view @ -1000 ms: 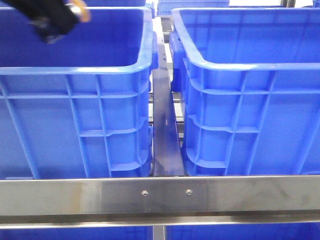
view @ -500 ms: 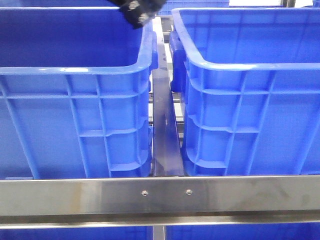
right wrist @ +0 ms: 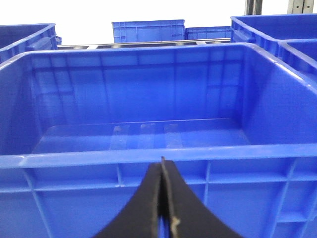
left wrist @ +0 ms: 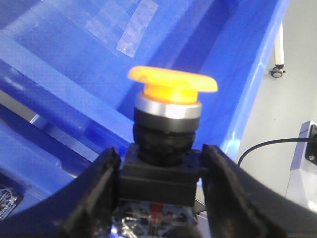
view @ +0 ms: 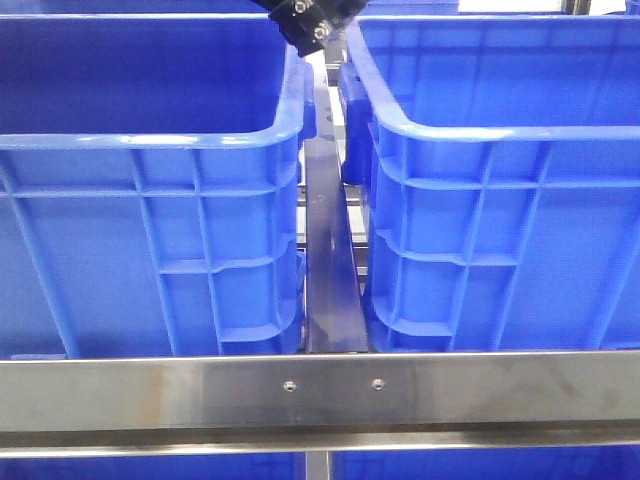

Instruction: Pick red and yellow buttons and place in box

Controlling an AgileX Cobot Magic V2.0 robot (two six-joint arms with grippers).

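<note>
My left pincer point(left wrist: 158, 171) is clenched on the black base of the yellow button point(left wrist: 172, 84). In the left wrist view the button stands upright out of the grip, orange-yellow cap at upper centre, silver collar and black threaded neck below it, the two dark fingers point(left wrist: 99, 188) pressing the square base from either side. Its long axis runs straight out from the pincer.

In the front view the left pincer point(view: 312, 20) shows only as a dark block at the top centre of the frame, above the gap between the left crate point(view: 150, 140) and the right crate point(view: 520, 130). It sits over the inner rim of the left crate, just short of the near corner of the right one. I cannot tell from this view whether the button itself has cleared that rim.

The wrist view places the button's cap against a blue crate floor with strips of clear tape, a rim running diagonally beneath the pincer. I judge the cap to be over an open crate, but which of the two I cannot confirm.

My right pincer point(right wrist: 162, 198) is shut on nothing, tips together at bottom centre of its view, facing a crate's outer wall. The red button is not visible in any view.

Judgement: the left arm is the carrying arm; release depends on the button being fully inside the target rim.
</note>
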